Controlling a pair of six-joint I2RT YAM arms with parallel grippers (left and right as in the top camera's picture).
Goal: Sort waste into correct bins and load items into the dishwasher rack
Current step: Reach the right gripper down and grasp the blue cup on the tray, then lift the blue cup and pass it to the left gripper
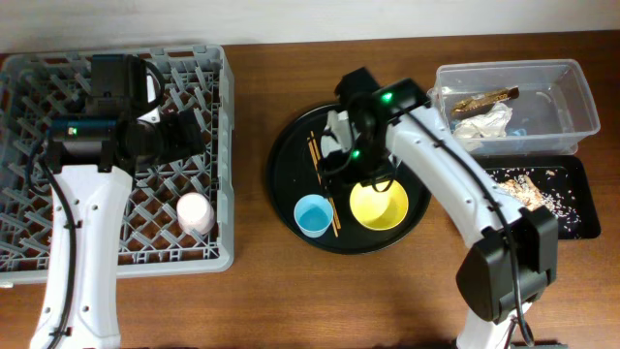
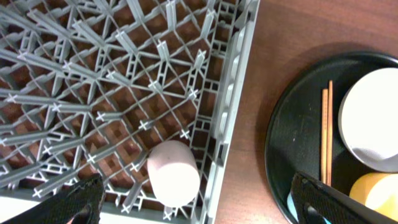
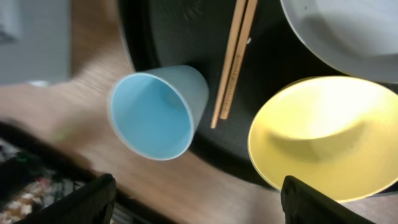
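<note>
A pink cup (image 1: 195, 211) lies in the grey dishwasher rack (image 1: 221, 116) near its front right corner. It also shows in the left wrist view (image 2: 173, 172). My left gripper (image 1: 189, 136) hangs over the rack, open and empty (image 2: 199, 208). A black round tray (image 1: 291, 170) holds a blue cup (image 1: 312, 214), a yellow bowl (image 1: 379, 205) and wooden chopsticks (image 1: 318, 160). My right gripper (image 1: 356, 167) is above the tray, open and empty (image 3: 199, 205), between the blue cup (image 3: 152, 112) and the yellow bowl (image 3: 323, 137). A white bowl (image 3: 348, 31) sits beyond the chopsticks (image 3: 233, 59).
A clear plastic bin (image 1: 572, 78) with wrappers stands at the back right. A black rectangular tray (image 1: 572, 218) with scattered crumbs lies in front of it. The black round tray's edge (image 2: 277, 143) is close to the rack's right wall (image 2: 233, 93).
</note>
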